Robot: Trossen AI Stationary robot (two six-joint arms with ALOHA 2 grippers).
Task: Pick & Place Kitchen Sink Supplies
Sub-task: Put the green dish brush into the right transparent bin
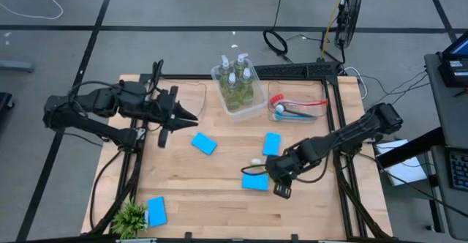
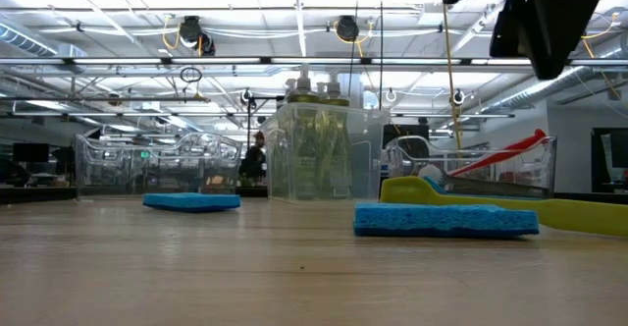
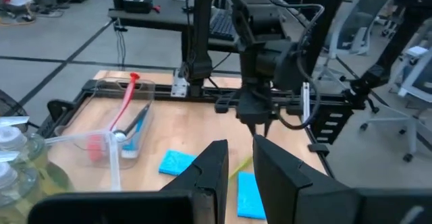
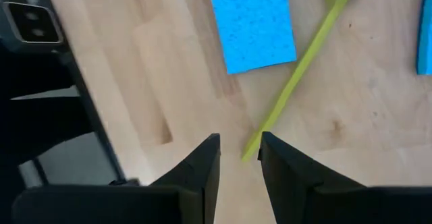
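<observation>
Table [image 1: 219, 192]: pale wooden top with a dark frame along its edges.
Left arm: held above the table's left side, its gripper [image 1: 191, 116] pointing toward the middle; the fingers [image 3: 212, 170] stand a narrow slot apart with nothing between them.
Right arm: reaches in from the right edge, its gripper [image 1: 272, 171] low over the near-right part of the table.
Soap bin [image 1: 238, 89]: clear, at the far middle, holding four small clear pump bottles [image 1: 235, 78] of yellow-green soap, standing upright.
Brush bin [image 1: 296, 110]: clear, just right of the soap bin, with a red brush [image 1: 303, 102] and a blue brush [image 1: 296, 113] lying inside.
Sponges: four flat blue rectangles on the wood, one left of centre [image 1: 204, 143], one right of centre [image 1: 272, 143], one beside the right gripper [image 1: 255, 181], one at the near-left [image 1: 156, 211] by a small green plant [image 1: 130, 218].
Yellow-green brush [image 4: 300, 69]: thin handle lying flat, running alongside the sponge by the right gripper, white bristle head at the far end.
Right fingers [image 4: 202, 160]: a small gap apart, set over the handle's near tip; whether they touch it, cannot tell.
</observation>
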